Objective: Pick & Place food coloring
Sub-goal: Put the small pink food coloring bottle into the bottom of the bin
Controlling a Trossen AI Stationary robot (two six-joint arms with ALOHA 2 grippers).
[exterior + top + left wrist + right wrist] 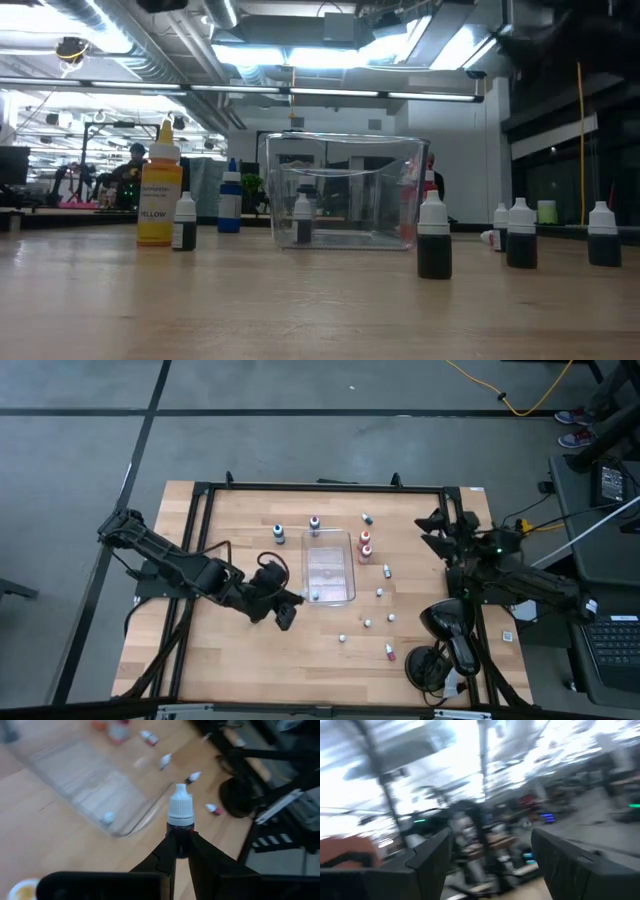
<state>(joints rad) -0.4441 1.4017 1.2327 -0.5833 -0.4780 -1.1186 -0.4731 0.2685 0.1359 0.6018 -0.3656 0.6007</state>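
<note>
From above, your left pincer (pixel 283 610) is hovering beside the clear tray's (pixel 349 556) near corner. At the left wrist, it is clamping a white-capped bottle (pixel 180 818) upright; carry it over the wall before releasing.

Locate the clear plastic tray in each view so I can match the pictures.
High view: clear tray at table centre.
Low view: centre, one small bottle showing through its wall.
Left wrist view: upper left, beyond the held bottle.
Right wrist view: not in it.
Shared landmark: the lone bottle inside the tray.
</note>
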